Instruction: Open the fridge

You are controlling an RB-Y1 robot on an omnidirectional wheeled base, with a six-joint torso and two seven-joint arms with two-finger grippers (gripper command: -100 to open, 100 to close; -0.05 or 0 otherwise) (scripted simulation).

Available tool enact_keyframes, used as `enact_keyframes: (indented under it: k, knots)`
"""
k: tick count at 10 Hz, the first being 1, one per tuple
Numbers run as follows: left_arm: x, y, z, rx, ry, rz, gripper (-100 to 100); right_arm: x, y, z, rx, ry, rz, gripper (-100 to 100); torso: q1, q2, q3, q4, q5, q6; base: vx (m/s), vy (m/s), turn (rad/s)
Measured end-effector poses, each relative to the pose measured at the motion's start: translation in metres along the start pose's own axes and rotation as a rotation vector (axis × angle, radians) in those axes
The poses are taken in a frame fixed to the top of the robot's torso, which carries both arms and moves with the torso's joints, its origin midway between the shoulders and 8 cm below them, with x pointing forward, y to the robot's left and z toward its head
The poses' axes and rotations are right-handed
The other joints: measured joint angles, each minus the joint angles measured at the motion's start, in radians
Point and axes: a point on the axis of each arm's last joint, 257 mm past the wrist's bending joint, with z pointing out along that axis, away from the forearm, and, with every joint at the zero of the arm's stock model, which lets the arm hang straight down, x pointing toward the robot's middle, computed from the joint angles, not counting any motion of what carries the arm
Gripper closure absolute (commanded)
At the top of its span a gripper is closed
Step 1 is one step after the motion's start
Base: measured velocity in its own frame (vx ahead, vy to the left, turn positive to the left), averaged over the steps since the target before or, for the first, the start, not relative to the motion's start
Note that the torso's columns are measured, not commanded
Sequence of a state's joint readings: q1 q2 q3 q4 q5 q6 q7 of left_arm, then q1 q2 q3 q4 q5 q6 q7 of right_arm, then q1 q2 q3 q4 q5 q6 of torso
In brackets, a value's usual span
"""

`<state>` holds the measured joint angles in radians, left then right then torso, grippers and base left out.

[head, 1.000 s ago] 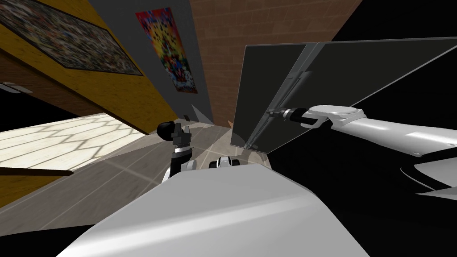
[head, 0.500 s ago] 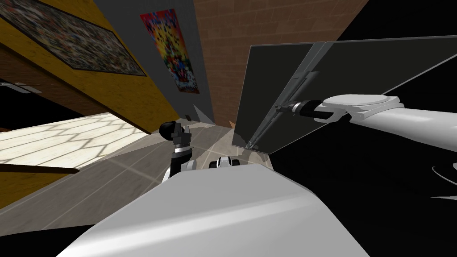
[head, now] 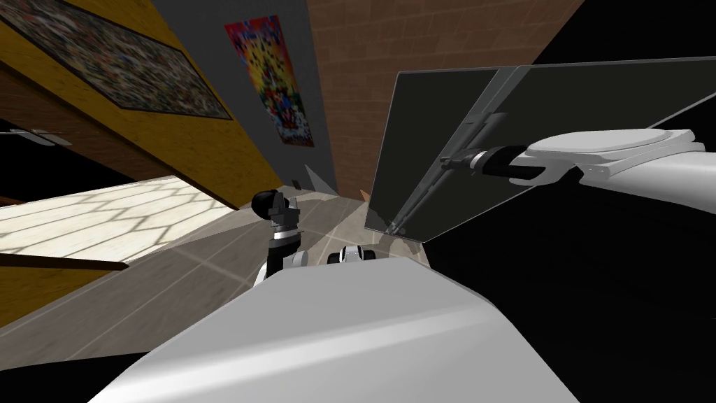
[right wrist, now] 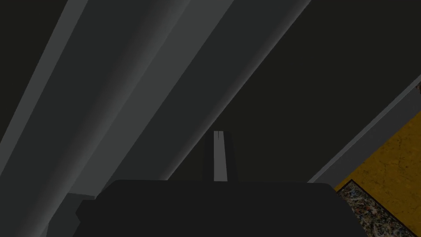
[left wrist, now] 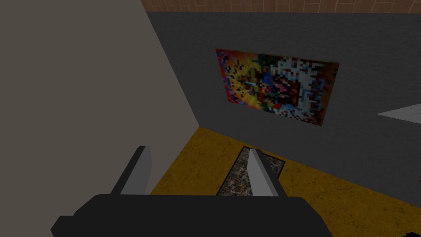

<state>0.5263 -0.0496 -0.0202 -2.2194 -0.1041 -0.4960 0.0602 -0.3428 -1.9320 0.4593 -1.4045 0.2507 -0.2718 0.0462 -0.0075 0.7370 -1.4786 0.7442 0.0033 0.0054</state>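
Note:
The fridge [head: 419, 133] is a tall dark grey box ahead on my right. A long grey bar handle [head: 426, 192] runs along the edge where its two faces meet. My right gripper [head: 447, 161] reaches to the upper part of that bar. In the right wrist view the fingers [right wrist: 218, 156] are pressed together with nothing between them. They point at the dark door face right beside the handle [right wrist: 123, 82]. My left gripper [head: 280, 204] hangs low near my chest, away from the fridge. It stands open [left wrist: 199, 170] with nothing in it.
A brick wall [head: 363, 63] stands behind the fridge, with a grey wall carrying a red poster [head: 269, 77] to its left. A yellow wall with a dark framed picture [head: 119, 63] lies further left. Pale tiled floor [head: 210, 245] spreads ahead. Right of the fridge is a black area.
My right arm has risen, and its gripper has slid up along the handle. The head view has shifted slightly. The left arm has stayed put.

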Motion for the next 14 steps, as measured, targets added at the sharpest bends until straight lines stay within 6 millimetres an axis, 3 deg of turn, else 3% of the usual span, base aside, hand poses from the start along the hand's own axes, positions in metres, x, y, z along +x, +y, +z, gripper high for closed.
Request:
enact_keyframes:
  k: [2,9,14]
  knots:
    - [0.0,0.0,0.0,0.0,0.0,0.0,0,-0.01,-0.019,-0.008,0.041,-0.008,-0.004,-100,-0.002,0.002,0.002,-0.002,-0.003,-0.001,0.012,0.009,-0.009]
    - [0.0,0.0,0.0,0.0,0.0,0.0,0,-0.01,-0.021,-0.008,0.037,-0.012,0.013,-100,-0.003,0.001,0.001,-0.001,-0.003,0.0,0.001,0.003,-0.002]
    - [0.0,0.0,0.0,0.0,0.0,0.0,0,-0.024,-0.028,-0.014,0.041,-0.007,-0.028,-100,-0.001,0.002,0.001,-0.002,-0.002,-0.001,0.019,0.015,-0.015]
